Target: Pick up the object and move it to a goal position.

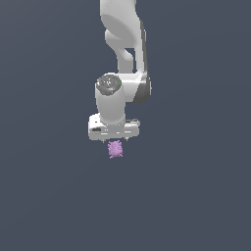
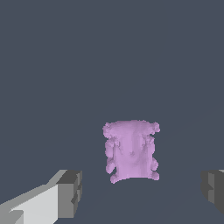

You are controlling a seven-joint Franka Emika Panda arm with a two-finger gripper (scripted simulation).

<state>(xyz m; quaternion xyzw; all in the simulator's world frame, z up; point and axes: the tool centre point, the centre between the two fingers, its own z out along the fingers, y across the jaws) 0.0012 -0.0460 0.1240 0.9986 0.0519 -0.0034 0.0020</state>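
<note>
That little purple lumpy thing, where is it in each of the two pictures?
Exterior view: the purple blob sits near the picture's middle, just under the white gripper.
Wrist view: the blob lies between the two grey fingertips, apart from both.
Shared landmark: the gripper itself.

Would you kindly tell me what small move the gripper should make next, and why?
Probably close the fingers. In the wrist view the pink-purple blob sits between the two fingers, with gaps on both sides, so the gripper is open and roughly centred. Whether it is low enough cannot be told; lower slightly first if not.
</note>
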